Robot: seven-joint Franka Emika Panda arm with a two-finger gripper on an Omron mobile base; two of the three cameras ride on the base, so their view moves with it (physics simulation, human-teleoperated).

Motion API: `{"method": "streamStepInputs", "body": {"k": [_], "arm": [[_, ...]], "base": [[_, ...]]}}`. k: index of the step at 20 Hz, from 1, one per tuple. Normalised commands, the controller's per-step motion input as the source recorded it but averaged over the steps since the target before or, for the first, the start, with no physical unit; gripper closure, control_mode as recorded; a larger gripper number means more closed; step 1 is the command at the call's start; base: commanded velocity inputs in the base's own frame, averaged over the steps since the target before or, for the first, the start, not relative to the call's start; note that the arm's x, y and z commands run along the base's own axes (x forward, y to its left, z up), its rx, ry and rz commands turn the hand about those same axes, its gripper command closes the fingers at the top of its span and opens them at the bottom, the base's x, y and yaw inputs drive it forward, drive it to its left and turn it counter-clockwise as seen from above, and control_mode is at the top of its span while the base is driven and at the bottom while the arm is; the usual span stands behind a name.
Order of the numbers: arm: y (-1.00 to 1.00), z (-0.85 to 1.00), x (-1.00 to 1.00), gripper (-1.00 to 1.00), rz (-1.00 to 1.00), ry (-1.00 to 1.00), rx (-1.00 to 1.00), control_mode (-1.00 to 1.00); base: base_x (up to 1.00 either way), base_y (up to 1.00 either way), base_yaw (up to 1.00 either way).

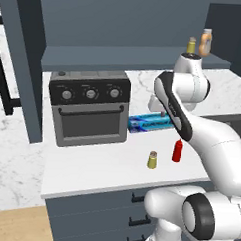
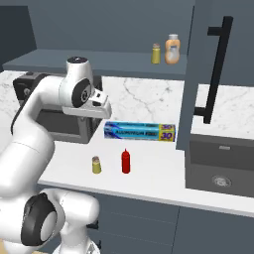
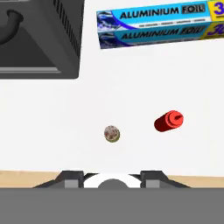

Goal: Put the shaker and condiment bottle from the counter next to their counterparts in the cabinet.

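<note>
The shaker stands upright on the white counter near its front edge, with the red condiment bottle upright just to its right. Seen from straight above in the hand view, the shaker lies just ahead of my gripper and the bottle off to the right. My gripper hangs well above the counter, pointing down, open and holding nothing. The counterparts, a yellow shaker and a tan-orange bottle, stand on the cabinet shelf.
A dark toaster oven sits at the back left of the counter. A blue aluminium foil box lies behind the two counter items. An open cabinet door with a black handle hangs above a sink at the right.
</note>
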Motion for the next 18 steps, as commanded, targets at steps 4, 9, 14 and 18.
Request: {"method": "streamStepInputs", "body": {"k": [4,9,14,18], "arm": [[-0.15,-0.06,-0.02,-1.0,0.0,0.0,0.03,-1.0],[-0.55,-0.15,-0.42,-1.0,0.19,-0.11,0.04,-1.0],[-0.54,-0.21,-0.16,-1.0,0.51,-0.07,-0.01,-1.0],[-0.53,-0.41,-0.06,-1.0,0.63,-0.13,0.1,-1.0]], "base": [[0.0,0.0,0.0],[0.0,0.0,0.0],[0.0,0.0,0.0],[0.0,0.0,0.0]]}}
